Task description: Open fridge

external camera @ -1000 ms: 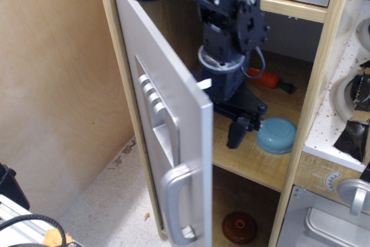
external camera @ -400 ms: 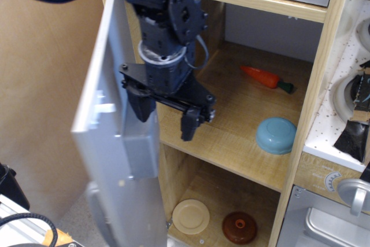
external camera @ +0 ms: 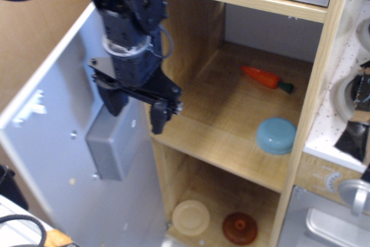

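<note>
The fridge is a tall light-wood cabinet (external camera: 315, 85) with wooden shelves. Its grey door (external camera: 58, 154) is swung wide to the left, inner face showing, with the boxy back of the dispenser panel (external camera: 110, 143) on it. The handle is hidden on the far side. My black gripper (external camera: 134, 110) hangs in front of the door's inner face, near the hinge side. Its two fingers (external camera: 158, 117) are spread apart with nothing between them. One finger overlaps the dispenser box; I cannot tell whether it touches.
On the upper shelf lie a toy carrot (external camera: 263, 77) and a blue bowl (external camera: 276, 135). On the lower shelf sit a beige disc (external camera: 191, 217) and a brown disc (external camera: 240, 227). A grey oven door with knob (external camera: 352, 192) is at right. A wooden wall stands left.
The door has swung from nearly half closed to wide open on the left. My gripper moved left out of the shelf space along with the door.
</note>
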Motion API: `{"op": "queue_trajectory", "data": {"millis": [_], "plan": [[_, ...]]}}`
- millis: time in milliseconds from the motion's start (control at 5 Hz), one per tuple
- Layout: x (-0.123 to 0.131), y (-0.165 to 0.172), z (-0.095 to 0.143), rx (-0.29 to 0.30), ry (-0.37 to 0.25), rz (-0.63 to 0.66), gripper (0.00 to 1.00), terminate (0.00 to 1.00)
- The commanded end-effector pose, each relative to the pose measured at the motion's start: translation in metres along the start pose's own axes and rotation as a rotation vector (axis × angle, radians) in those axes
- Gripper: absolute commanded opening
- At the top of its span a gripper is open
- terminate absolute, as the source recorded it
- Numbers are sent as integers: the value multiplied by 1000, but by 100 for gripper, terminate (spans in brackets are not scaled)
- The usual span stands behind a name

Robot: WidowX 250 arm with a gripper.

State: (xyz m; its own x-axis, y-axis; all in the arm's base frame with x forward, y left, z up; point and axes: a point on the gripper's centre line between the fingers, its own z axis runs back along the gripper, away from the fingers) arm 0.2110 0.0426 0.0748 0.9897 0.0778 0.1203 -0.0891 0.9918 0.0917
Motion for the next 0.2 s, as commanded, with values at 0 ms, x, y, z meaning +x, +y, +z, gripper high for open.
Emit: {"op": "queue_trajectory", "data": {"millis": [0], "plan": [[5, 35, 13, -11, -43, -10, 100, 100]]}}
